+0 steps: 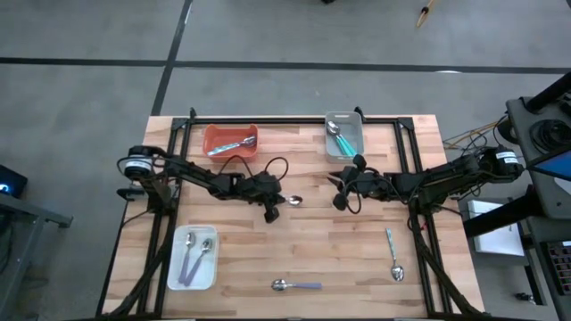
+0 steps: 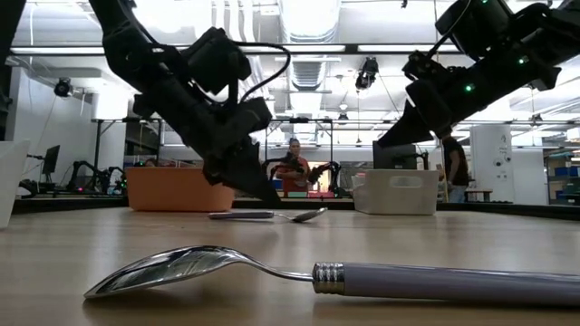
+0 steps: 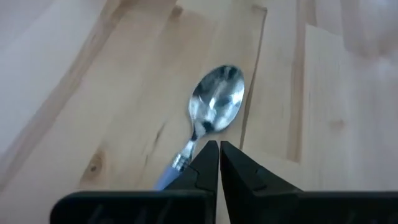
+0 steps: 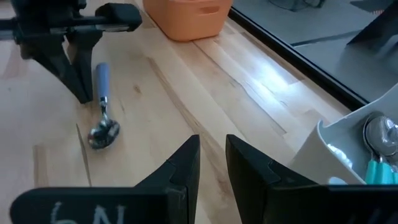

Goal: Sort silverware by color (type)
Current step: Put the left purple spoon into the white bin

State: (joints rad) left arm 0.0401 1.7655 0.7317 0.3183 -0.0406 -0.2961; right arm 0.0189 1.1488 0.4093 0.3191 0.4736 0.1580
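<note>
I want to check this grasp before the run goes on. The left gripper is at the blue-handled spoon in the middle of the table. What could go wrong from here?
1. The left gripper looks shut, with the spoon handle running beside its fingers, not between them. A lift may come up empty or push the spoon aside.
2. The right gripper hangs close by, so the arms might touch if the left one swings that way.

Three trays sit on the bench (image 1: 357, 232): an orange tray (image 1: 231, 140) at upper left, a grey tray (image 1: 344, 134) at upper centre, a white tray (image 1: 194, 258) at lower left. Three spoons lie loose: one at centre (image 1: 290, 201), one at lower centre (image 1: 297, 285), one at lower right (image 1: 393, 255). The white tray holds two spoons.
</note>
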